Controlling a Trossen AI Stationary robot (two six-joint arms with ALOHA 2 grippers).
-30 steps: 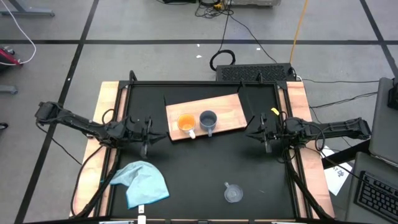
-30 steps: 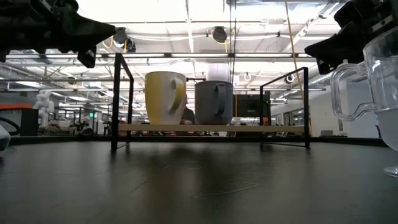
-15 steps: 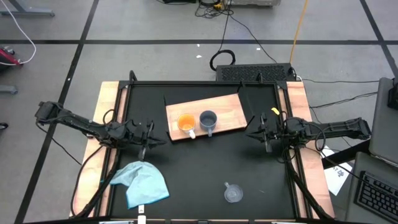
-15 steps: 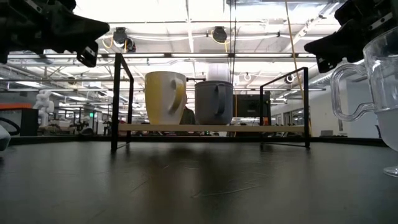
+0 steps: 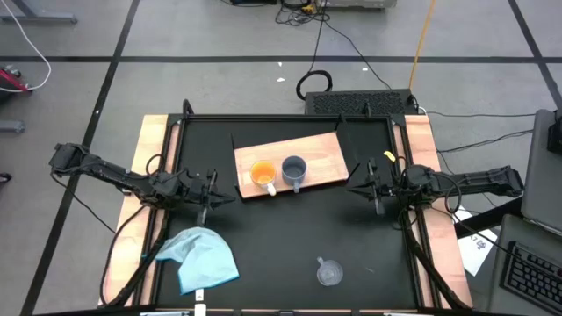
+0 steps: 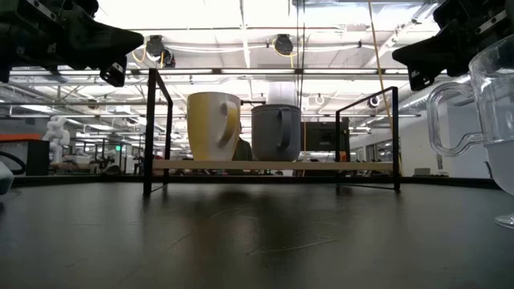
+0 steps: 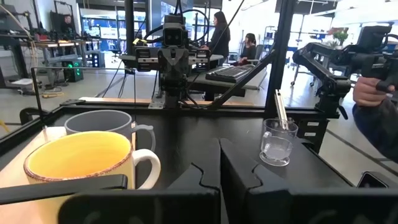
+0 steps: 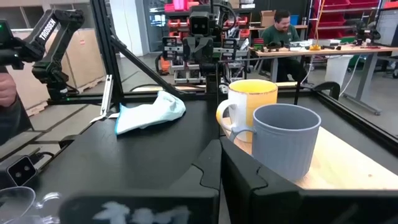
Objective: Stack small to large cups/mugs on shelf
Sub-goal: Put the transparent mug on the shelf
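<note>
The yellow cup (image 5: pixel 262 173) with a white handle and the grey-blue cup (image 5: pixel 294 170) stand upright side by side on the wooden shelf (image 5: pixel 320 156). The clear cup (image 5: pixel 329 273) stands on the black tabletop near the front edge. My left gripper (image 5: pixel 211 195) is shut and empty, left of the shelf. My right gripper (image 5: pixel 367 190) is shut and empty, right of the shelf. In the left wrist view the yellow cup (image 7: pixel 81 162), the grey-blue cup (image 7: pixel 102 122) and the clear cup (image 7: pixel 277 141) show. In the right wrist view the grey-blue cup (image 8: pixel 283 146) stands before the yellow cup (image 8: pixel 252 102).
A light blue cloth (image 5: pixel 200 256) lies crumpled at the table's front left. The shelf stands on a black metal frame (image 6: pixel 152 132). Wooden side rails (image 5: pixel 151 158) run along the table. People sit at desks in the room beyond.
</note>
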